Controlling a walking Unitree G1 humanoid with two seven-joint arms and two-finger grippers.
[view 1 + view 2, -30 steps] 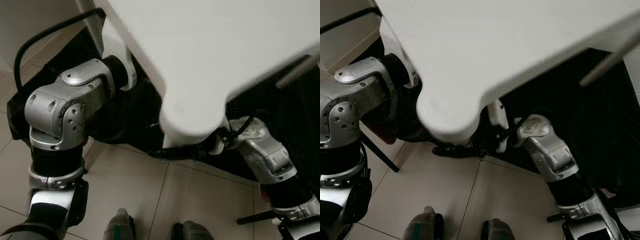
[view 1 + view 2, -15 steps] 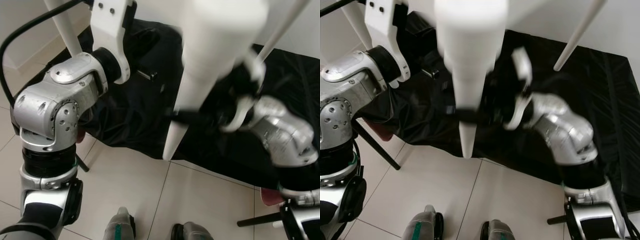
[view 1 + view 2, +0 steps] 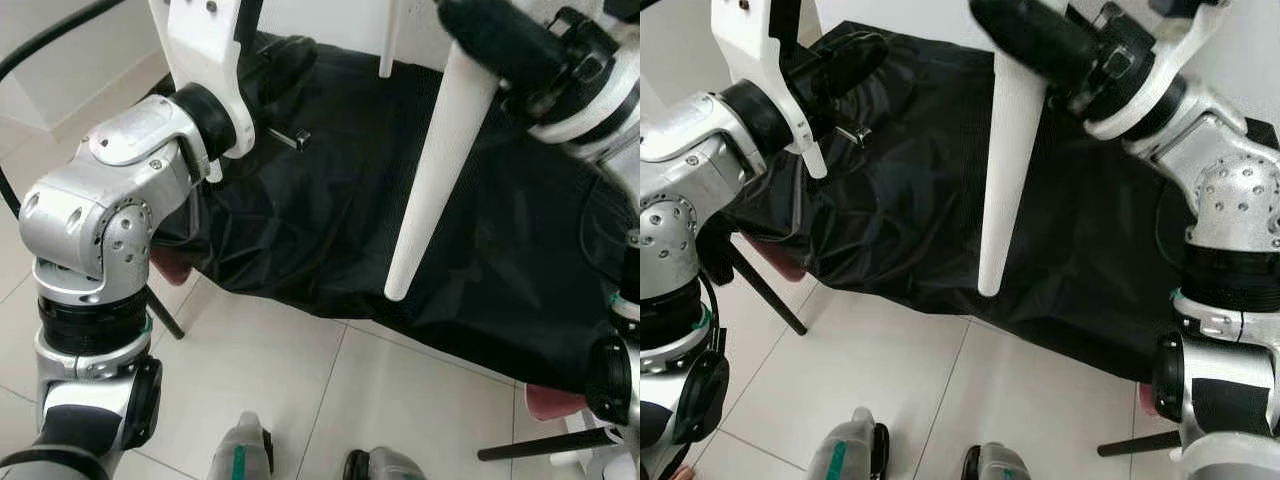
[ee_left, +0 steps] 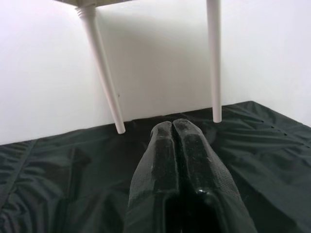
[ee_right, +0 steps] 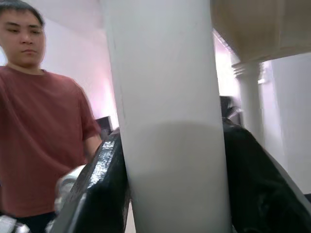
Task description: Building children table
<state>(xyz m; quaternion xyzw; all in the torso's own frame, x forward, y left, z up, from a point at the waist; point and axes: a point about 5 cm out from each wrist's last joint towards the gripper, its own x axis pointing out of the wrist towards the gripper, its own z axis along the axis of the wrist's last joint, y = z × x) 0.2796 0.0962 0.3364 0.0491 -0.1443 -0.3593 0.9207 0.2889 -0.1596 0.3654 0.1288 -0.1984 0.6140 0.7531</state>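
I see the robot's feet (image 3: 240, 462) on the tile floor (image 3: 330, 400) at 6 o'clock, w/ a black sheet (image 3: 500, 250) spread just beyond. Right claw (image 5: 175, 194) is clamped on a white table leg (image 3: 435, 170) at 1 o'clock, tip hanging over the sheet. Left claw (image 4: 174, 127), fingers pressed together w/ nothing btwn, sits at 11 o'clock; two more table legs (image 4: 102, 73) stand farther back by the wall, and a person in a red shirt (image 5: 43, 141) shows in the right wrist view.

No readable text, labels, brands or numbers anywhere: table leg (image 3: 1008, 170), black cloth (image 3: 500, 250) and arm housings carry no legible markings.
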